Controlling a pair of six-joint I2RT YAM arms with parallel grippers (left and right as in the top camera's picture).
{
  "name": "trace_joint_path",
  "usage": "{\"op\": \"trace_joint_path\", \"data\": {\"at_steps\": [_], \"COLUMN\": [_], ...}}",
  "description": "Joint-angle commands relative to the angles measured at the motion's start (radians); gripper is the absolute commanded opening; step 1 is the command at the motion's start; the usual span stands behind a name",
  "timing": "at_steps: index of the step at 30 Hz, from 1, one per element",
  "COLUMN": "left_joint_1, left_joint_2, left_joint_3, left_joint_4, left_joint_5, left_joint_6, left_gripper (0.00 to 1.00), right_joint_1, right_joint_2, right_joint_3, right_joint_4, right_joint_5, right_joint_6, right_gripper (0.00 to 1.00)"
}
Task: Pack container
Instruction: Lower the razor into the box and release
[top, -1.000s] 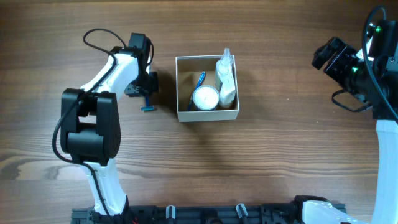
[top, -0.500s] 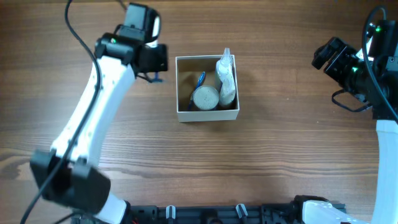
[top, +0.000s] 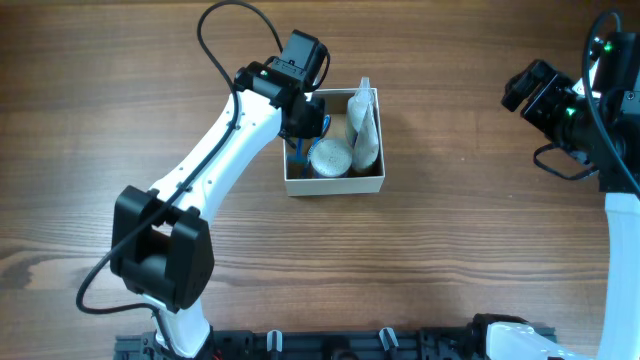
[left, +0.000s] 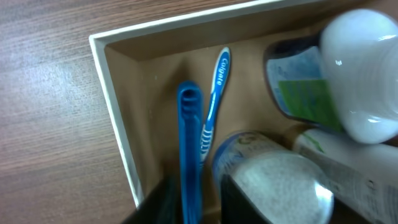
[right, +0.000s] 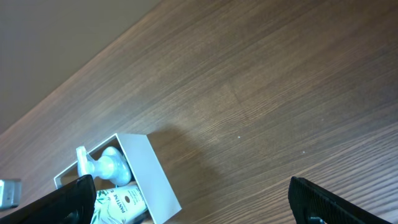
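The container (top: 333, 186) is a square white-walled box with a tan inside, at the table's middle. It holds a blue Colgate toothbrush (left: 214, 106), a round tub with a white lid (top: 330, 157) and a white pump bottle (top: 364, 125). My left gripper (top: 305, 128) hangs over the container's left part, opening to let go of a blue razor's handle. The handle points down into the box beside the toothbrush. My right gripper (top: 530, 90) is open and empty, raised far to the right of the container (right: 146, 168).
The wooden table (top: 480, 250) surrounds the box. The tub (left: 273, 183) sits close to my left gripper's right finger. The container's left wall (left: 112, 81) is just left of the razor.
My left gripper took the blue razor from the table left of the container, lifted it and swung right over the box. The right arm has not moved.
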Motion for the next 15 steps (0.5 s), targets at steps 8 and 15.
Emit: {"op": "trace_joint_path", "data": {"at_steps": [8, 15], "left_joint_1": [0.074, 0.267], "left_joint_2": [-0.135, -0.288], "left_joint_3": [0.029, 0.029], "left_joint_4": [-0.076, -0.181], "left_joint_5": [-0.035, -0.088], "left_joint_6": [-0.007, -0.007], "left_gripper": [0.51, 1.00], "right_joint_1": [-0.001, -0.001], "right_joint_2": [0.008, 0.008], "right_joint_3": [0.006, 0.006], "right_joint_4": [0.003, 0.003], "right_joint_5": [-0.013, -0.013], "right_joint_6": [0.010, 0.010], "right_gripper": [1.00, 1.00]}}
